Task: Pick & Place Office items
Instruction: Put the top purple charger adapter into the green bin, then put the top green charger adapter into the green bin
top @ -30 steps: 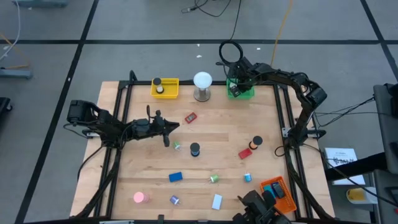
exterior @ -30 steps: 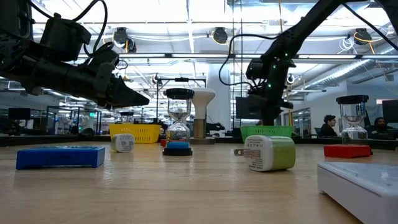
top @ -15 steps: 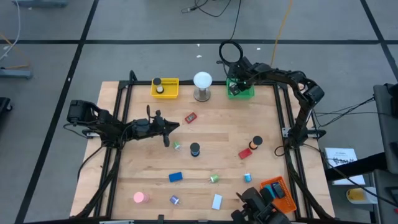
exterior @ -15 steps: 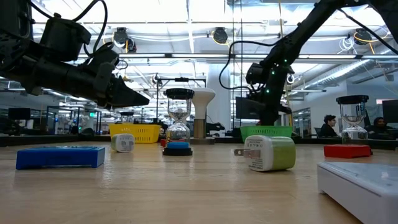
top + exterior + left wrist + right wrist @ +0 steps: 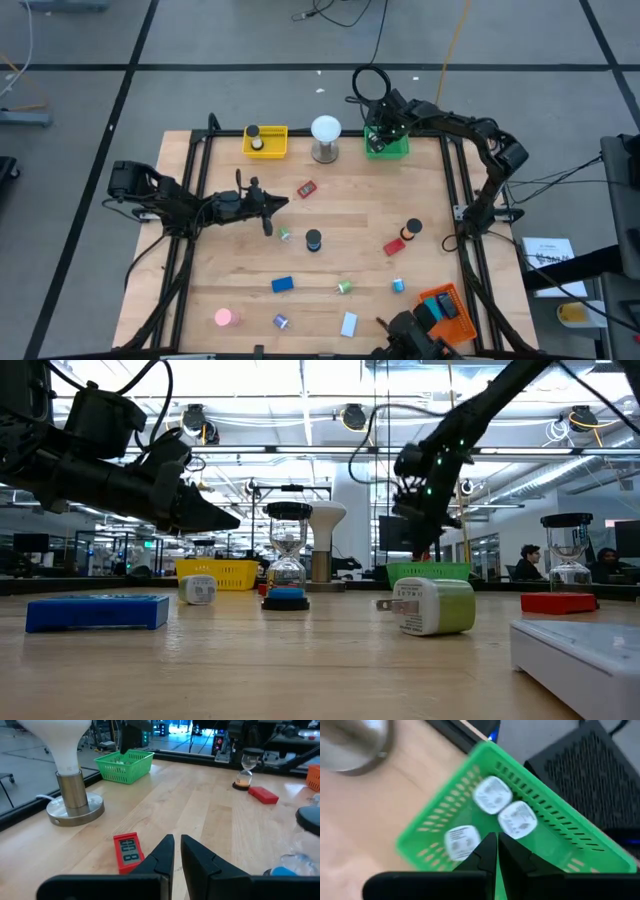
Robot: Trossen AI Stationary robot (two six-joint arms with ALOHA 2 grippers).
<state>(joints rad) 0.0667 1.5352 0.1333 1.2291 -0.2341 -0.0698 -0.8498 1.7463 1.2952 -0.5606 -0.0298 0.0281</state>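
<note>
The right gripper (image 5: pixel 380 128) is hovering over the green tray (image 5: pixel 387 146) at the table's far edge, near the far right corner. Its fingers are standing together and gripping nothing. Three white blocks (image 5: pixel 491 795) are lying loose inside that tray.

The left gripper (image 5: pixel 264 210) is waiting above the table's left half, short of the red block (image 5: pixel 306 188). Its fingers are nearly touching, with nothing between them.

The remaining office items are lying scattered across the middle and the near half of the table, including the blue block (image 5: pixel 282 285) and the pink disc (image 5: pixel 224 318) near the near left corner.

Risks, as judged:
- The right gripper is sitting close above the tray wall. A sideways exit could be catching the mesh rim and dragging or tipping the tray, spilling the blocks already in it.
- The white ball on its metal stand (image 5: pixel 325 139) is standing just beside the tray. A low swing toward the centre could be knocking it.
- The left gripper's closed fingers would be pushing the red block away rather than taking it, unless they open first.

Writing: the red block is showing dark digits in the left wrist view, reading roughly "88:88". The white blocks are carrying printed labels too small to read. No brand is legible.
</note>
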